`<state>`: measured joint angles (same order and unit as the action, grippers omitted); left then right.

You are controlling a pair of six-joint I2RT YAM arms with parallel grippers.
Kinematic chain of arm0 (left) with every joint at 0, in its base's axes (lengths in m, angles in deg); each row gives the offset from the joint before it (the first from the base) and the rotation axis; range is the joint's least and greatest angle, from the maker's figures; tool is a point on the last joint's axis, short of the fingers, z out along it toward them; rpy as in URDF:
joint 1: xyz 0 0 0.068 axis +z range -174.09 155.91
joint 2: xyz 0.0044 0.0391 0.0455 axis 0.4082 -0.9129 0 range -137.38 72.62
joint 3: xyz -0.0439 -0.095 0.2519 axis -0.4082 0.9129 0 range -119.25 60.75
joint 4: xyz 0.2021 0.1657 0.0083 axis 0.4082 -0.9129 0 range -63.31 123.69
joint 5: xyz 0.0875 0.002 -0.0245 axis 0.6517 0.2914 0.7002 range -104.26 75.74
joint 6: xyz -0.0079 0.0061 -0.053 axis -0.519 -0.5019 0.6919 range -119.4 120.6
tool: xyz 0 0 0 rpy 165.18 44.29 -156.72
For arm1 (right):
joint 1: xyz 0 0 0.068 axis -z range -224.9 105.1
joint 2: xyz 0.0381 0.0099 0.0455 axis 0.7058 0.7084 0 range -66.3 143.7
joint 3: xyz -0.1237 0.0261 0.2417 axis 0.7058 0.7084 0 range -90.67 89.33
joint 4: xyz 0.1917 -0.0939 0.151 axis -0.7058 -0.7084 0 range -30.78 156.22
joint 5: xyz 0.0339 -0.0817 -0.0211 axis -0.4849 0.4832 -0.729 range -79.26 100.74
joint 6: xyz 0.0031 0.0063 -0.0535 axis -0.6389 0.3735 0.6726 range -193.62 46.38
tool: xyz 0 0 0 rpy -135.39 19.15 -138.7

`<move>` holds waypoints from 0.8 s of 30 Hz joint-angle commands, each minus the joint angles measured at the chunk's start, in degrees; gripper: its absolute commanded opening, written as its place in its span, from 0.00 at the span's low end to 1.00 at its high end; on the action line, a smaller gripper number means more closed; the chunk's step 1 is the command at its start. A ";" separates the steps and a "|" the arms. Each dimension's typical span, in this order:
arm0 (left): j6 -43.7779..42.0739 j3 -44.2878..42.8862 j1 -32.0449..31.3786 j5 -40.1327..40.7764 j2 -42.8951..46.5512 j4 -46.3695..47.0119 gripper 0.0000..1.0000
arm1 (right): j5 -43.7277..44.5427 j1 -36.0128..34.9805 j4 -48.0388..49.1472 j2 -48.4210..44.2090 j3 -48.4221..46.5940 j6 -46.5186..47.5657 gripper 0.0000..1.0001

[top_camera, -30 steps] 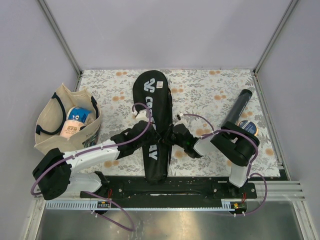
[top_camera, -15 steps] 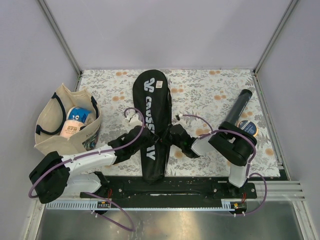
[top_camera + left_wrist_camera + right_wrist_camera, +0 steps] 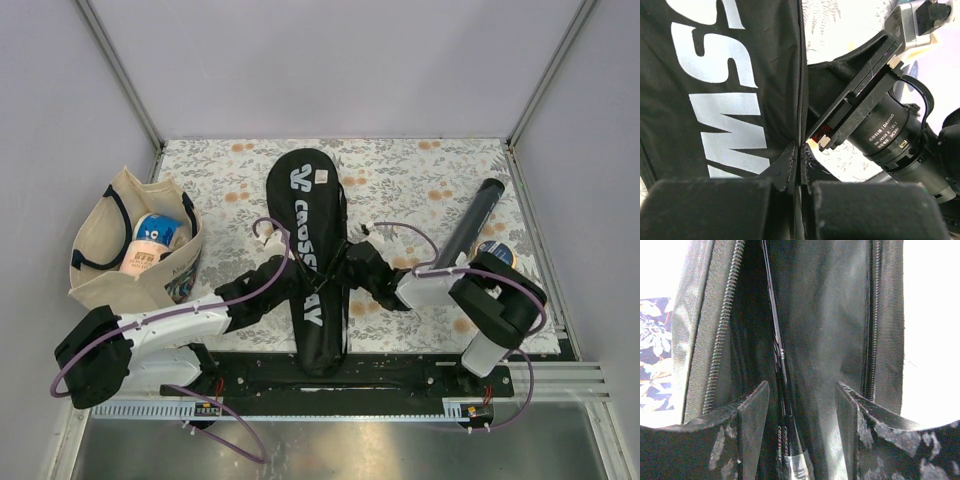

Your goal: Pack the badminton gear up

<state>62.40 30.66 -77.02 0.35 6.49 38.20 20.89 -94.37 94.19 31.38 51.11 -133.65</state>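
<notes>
Black CROSSWAY cover: laid lengthwise mid-table on floral cloth, zip side parted. Left gripper: pinched tight on cover's edge seam. Right gripper: fingers spread at the opening, thin racquet shaft between, inside cover. Black tube: far right, apart.

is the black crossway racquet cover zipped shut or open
Open: right wrist view shows the black cover unzipped, zipper teeth parted, thin black racquet shaft inside.

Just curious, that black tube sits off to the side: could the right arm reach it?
Probably yes. The tube lies on that arm's side with only mat between, and the right gripper stands open and empty at the racquet cover.
</notes>
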 commanded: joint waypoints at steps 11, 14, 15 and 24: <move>-1.51 -2.96 0.37 2.70 -2.86 0.32 0.00 | -1.19 -0.36 -23.90 -26.13 5.69 13.00 0.74; -1.33 -2.96 0.37 3.05 -3.74 0.32 0.00 | -2.41 -0.19 -26.38 -31.49 7.71 14.67 0.74; -1.42 -3.05 0.37 3.05 -4.09 0.32 0.00 | -3.90 -0.27 -26.12 -33.16 9.02 14.94 0.74; -0.19 -4.10 0.37 2.09 -6.91 1.46 0.00 | -18.50 -1.32 -2.49 -38.72 23.97 11.25 0.77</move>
<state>61.70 29.18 -76.76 0.96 0.70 36.39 8.00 -94.70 79.55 -7.32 71.35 -120.79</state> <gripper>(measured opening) 0.028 0.765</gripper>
